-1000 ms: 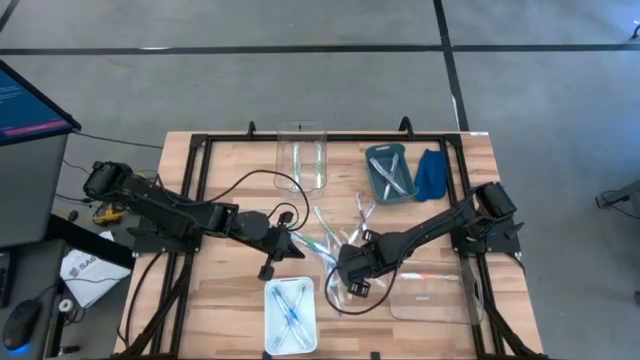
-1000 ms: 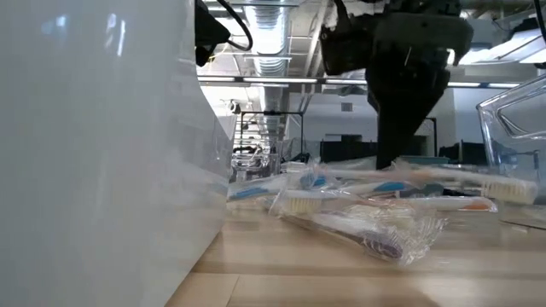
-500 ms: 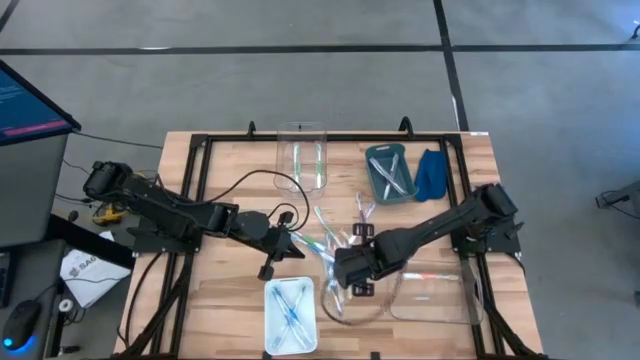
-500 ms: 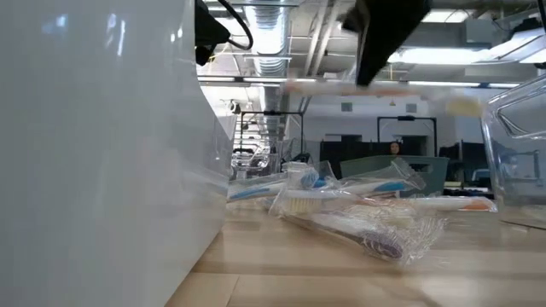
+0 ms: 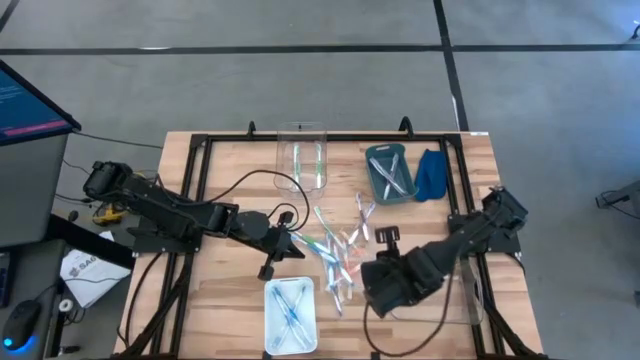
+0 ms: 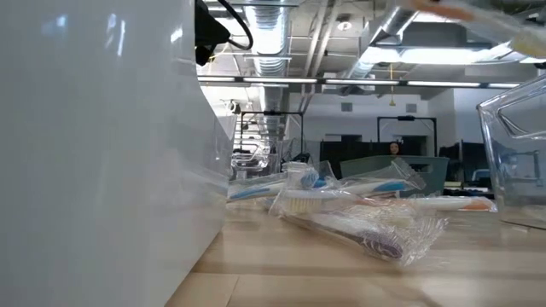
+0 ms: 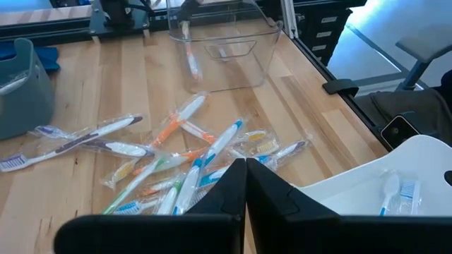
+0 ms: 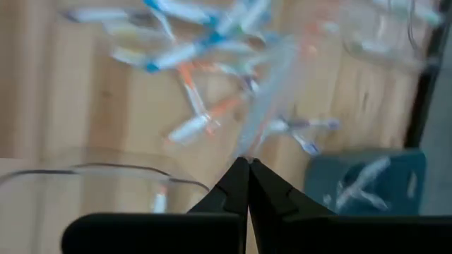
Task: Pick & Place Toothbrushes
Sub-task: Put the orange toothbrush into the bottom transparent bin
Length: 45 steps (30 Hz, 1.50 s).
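The right end effector (image 8: 244,164) is pinching a wrapped toothbrush (image 8: 263,99) at its closed fingertips, over the front right of the bench (image 5: 230,300), at the near rim of a clear bin (image 5: 432,298). In the right wrist view the brush is blurring, its long axis running straight out from the tips. In the low view it is showing as a pale streak (image 6: 478,19) high up, sloping down to the right.

The remaining toothbrushes (image 5: 335,250) are lying loose in a heap at mid-bench, pointing every way, some in crinkled wrappers. More are lying crossed in a white tray (image 5: 290,312) at the front, two are lying along a clear tray (image 5: 303,155) at the back, and several are sitting in a grey-blue bin (image 5: 388,172). A blue cloth (image 5: 431,173) is lying just beside that bin.

The left end effector (image 7: 245,176) is hovering with fingers shut and holding nothing, just left of the heap, pointing toward it. A black frame (image 5: 200,145) is edging the bench.
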Each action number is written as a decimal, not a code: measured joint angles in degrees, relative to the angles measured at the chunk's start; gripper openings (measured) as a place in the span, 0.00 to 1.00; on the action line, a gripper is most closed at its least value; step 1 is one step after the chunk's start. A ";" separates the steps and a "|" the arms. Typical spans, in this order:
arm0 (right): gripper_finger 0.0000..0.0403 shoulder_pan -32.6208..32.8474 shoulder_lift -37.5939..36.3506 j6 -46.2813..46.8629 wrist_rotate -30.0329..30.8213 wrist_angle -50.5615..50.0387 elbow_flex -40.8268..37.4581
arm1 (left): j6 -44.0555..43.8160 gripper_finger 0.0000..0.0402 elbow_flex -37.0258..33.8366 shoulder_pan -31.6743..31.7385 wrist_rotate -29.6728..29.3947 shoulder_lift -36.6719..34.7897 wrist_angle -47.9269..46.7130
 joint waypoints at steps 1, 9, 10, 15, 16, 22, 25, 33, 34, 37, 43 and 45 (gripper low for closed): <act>0.00 0.20 -0.06 -0.23 0.13 0.53 0.06 | 0.00 0.00 0.00 0.02 -0.06 0.02 0.00; 0.00 1.55 0.26 2.00 -0.04 -2.86 -0.10 | -0.06 0.00 0.00 0.00 -0.43 0.02 0.15; 0.00 1.94 0.25 3.10 -0.22 -2.98 -0.18 | -0.04 0.00 0.02 0.02 -0.43 0.00 0.20; 0.00 5.99 -1.77 6.01 -3.30 -2.90 -1.20 | -0.04 0.00 0.00 0.01 -0.43 0.00 0.31; 0.00 7.15 -1.93 6.90 -3.33 -2.88 -1.20 | -0.02 0.00 0.02 0.02 -0.43 0.02 0.33; 0.00 13.64 -2.71 11.33 -3.96 -2.61 -1.76 | -0.02 0.00 0.02 0.02 -0.67 0.02 0.74; 0.00 15.90 -2.76 14.03 -4.61 -2.67 -4.45 | -0.04 0.00 0.02 0.01 -0.84 0.02 1.06; 0.00 20.75 -3.88 19.15 -14.20 -2.62 -20.27 | 0.00 0.00 0.02 0.02 -0.94 0.02 3.26; 0.00 21.25 -4.18 19.25 -15.45 -2.70 -22.18 | 0.15 0.00 0.02 0.02 -0.94 0.02 3.38; 0.00 21.55 -4.96 20.04 -16.59 -1.86 -26.37 | 0.89 0.00 0.02 0.09 -1.05 0.02 3.60; 0.00 22.55 -10.49 20.87 -16.53 7.70 -33.64 | 1.68 0.00 0.02 1.15 -1.51 0.02 3.85; 0.00 22.55 -12.49 21.12 -16.59 11.42 -36.03 | 1.68 0.00 0.02 1.41 -1.51 0.02 3.85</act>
